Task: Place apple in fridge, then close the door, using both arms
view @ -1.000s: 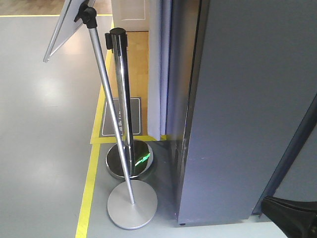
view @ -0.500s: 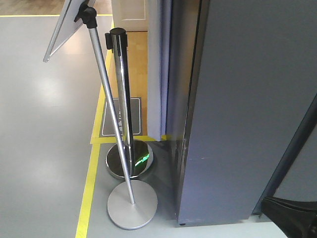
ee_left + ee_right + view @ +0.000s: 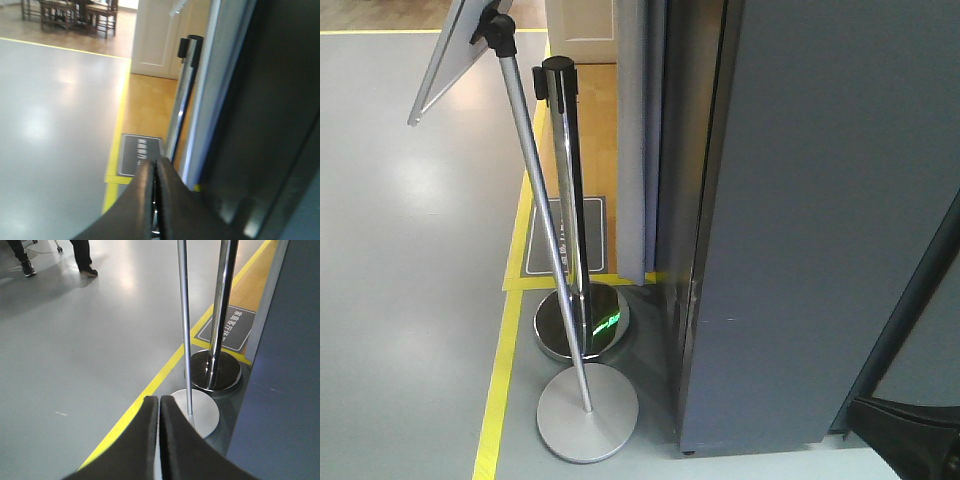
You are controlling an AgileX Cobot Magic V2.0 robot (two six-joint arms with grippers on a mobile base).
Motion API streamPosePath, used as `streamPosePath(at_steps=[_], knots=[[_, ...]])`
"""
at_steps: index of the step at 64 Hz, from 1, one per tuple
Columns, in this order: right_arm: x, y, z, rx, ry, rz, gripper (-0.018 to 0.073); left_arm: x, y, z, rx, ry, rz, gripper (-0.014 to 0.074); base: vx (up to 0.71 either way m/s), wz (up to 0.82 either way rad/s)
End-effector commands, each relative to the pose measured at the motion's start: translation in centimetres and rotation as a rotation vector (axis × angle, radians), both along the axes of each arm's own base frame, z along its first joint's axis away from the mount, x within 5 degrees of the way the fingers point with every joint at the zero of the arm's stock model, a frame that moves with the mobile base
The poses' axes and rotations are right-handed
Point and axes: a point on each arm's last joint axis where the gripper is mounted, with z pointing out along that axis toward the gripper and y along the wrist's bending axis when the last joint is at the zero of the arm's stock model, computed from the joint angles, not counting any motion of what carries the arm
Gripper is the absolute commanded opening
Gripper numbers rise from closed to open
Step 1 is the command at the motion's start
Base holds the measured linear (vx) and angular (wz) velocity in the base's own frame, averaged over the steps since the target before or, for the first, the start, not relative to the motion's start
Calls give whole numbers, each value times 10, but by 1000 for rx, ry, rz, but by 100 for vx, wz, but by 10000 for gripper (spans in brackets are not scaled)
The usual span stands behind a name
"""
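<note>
The fridge (image 3: 820, 200) fills the right of the front view as a tall dark grey side wall. The door (image 3: 632, 150) shows as a narrow pale grey strip along the fridge's far left edge. The apple is out of view. My left gripper (image 3: 155, 162) is shut and empty, close beside the fridge's dark surface (image 3: 270, 100), pointing nearly level. My right gripper (image 3: 159, 399) is shut and empty, over the grey floor left of the fridge's side (image 3: 285, 365). A black arm part (image 3: 910, 440) shows at the front view's bottom right.
A chrome stanchion post (image 3: 565, 180) on a shiny round base and a slanted sign-stand pole (image 3: 545, 240) on a flat grey disc (image 3: 587, 412) stand just left of the fridge. Yellow floor tape (image 3: 500, 380) runs past them. A person's legs (image 3: 80, 257) are far off.
The pale door strip at the fridge's far edge has darkened but hardly moved. The stands and the fridge body have not moved.
</note>
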Motion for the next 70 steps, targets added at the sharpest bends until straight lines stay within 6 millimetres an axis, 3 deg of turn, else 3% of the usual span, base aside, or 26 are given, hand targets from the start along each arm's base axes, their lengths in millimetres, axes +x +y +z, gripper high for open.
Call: streamPosePath(at_steps=[1, 70], knots=[[3, 0, 11, 34, -42, -21, -5, 1, 2, -2, 45, -64, 29, -6, 0, 0], [3, 0, 11, 34, -42, -21, -5, 1, 4, -1, 74, -73, 67, -6, 0, 0]])
